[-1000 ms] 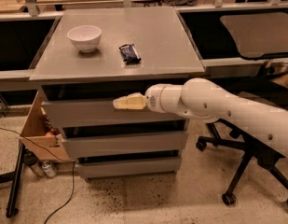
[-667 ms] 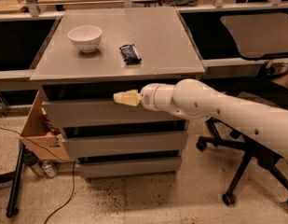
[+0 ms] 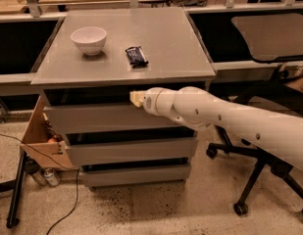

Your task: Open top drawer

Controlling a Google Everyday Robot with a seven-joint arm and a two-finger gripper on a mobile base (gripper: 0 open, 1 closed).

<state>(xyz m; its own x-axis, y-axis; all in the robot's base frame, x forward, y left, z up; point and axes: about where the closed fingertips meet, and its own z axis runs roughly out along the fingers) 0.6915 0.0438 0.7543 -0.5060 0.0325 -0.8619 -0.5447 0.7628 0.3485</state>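
Warm overhead light for you: soft sheen on the flat grey cabinet top point(image 3: 170, 43), short shadow under the round white bowl point(image 3: 89, 39), and the pale beige gripper point(image 3: 136, 98) sits at the dark shadowed gap above the wide grey top drawer point(image 3: 92, 119).

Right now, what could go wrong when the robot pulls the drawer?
1. The gripper sits at the upper edge of the top drawer, which has no handle, so it might slip off when it pulls.
2. A hard tug could shake the cabinet top, and the bowl and packet might slide.
3. The arm reaches over a chair, so backing up could bump it.
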